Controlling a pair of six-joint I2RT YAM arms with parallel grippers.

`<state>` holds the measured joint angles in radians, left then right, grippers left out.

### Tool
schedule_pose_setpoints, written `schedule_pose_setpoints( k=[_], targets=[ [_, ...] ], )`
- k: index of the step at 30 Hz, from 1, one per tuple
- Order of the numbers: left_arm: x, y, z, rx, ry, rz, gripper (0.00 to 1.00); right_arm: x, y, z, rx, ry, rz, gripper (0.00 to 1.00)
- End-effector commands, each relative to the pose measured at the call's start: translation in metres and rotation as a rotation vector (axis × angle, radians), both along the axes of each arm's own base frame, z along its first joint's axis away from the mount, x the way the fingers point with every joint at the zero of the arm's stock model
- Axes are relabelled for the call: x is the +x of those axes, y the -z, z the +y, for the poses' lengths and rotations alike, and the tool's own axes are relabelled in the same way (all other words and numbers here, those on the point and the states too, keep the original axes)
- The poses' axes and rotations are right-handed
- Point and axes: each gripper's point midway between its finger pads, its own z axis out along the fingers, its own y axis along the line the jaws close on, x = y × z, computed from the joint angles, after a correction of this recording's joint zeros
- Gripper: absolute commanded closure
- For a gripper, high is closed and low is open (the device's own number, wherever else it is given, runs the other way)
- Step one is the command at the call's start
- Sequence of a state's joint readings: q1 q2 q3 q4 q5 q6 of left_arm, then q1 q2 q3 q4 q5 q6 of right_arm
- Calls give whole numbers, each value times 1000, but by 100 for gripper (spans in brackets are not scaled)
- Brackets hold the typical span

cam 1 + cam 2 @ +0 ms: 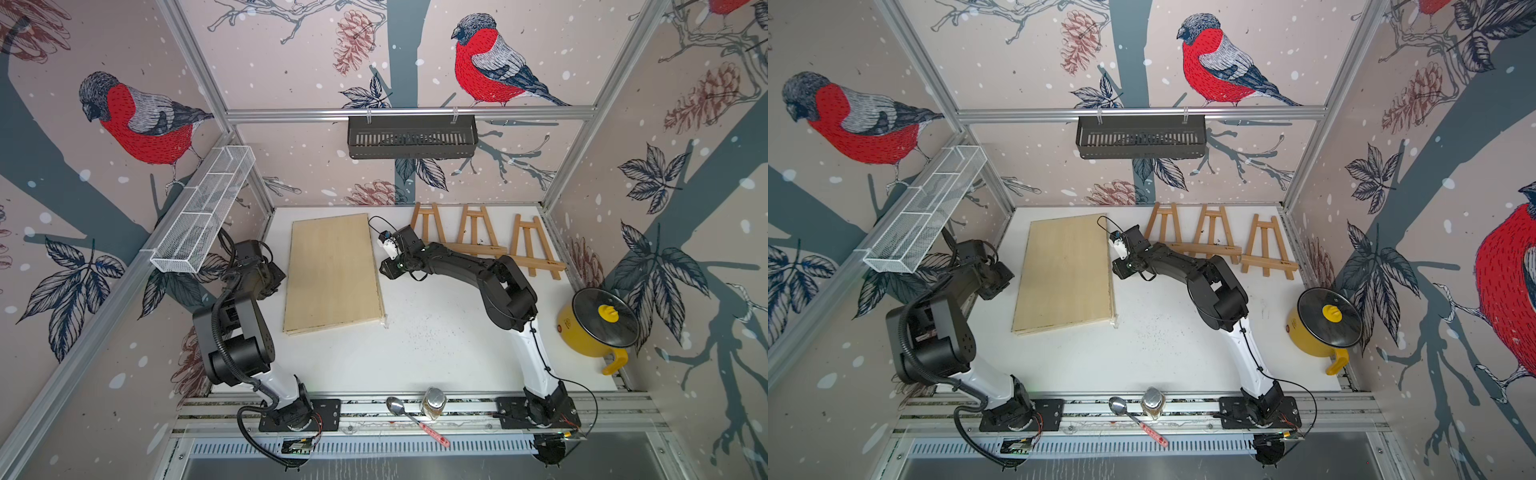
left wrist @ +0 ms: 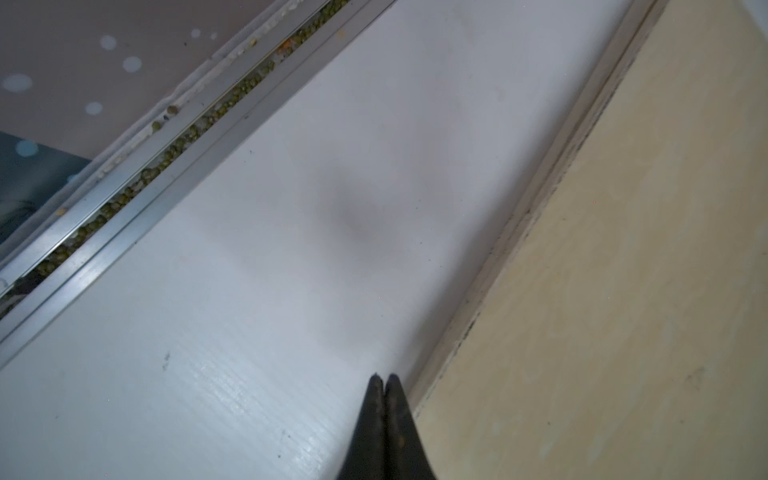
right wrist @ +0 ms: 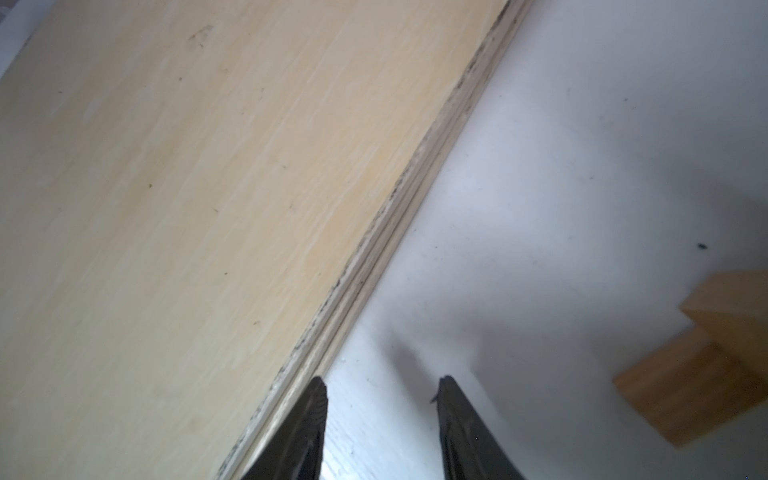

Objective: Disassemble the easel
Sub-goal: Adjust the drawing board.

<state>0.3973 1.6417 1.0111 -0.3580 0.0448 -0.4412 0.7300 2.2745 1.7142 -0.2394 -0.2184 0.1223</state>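
Note:
Three small wooden easels lie flat along the back right of the white table (image 1: 436, 332): one (image 1: 428, 226), a middle one (image 1: 473, 228) and one nearest the right wall (image 1: 534, 249). Both top views show them, the leftmost easel (image 1: 1165, 224) partly under my right arm. My right gripper (image 3: 380, 386) is open and empty over bare table, between the plywood board (image 3: 187, 208) and an easel corner (image 3: 698, 374). From above it (image 1: 392, 266) is at the board's (image 1: 332, 274) right edge. My left gripper (image 2: 383, 376) is shut on nothing, beside the board's (image 2: 623, 291) left edge.
A yellow pot with a glass lid (image 1: 594, 324) stands by the right wall. A spoon (image 1: 399, 409) and a jar (image 1: 433, 403) lie on the front rail. A white wire basket (image 1: 203, 216) hangs at the left and a black basket (image 1: 411, 137) at the back.

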Motion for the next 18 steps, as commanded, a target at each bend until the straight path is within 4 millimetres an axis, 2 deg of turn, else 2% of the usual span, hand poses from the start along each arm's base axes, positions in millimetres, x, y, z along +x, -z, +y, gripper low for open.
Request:
schedule_pose_setpoints(
  k=[1,2,6,18],
  targets=[
    [-8,13,3,1,-29,49,100,2,8,-6,-77,8,-29,54],
    [-16,25,-1,-14,-26,77,100,1,11,-6,-87,8,-31,54],
    [-21,41,-6,-42,-19,113,100,-4,23,-3,-132,1,-25,54],
    [-19,55,-23,-106,26,118,100,-19,40,10,-182,-30,-9,54]
  ],
)
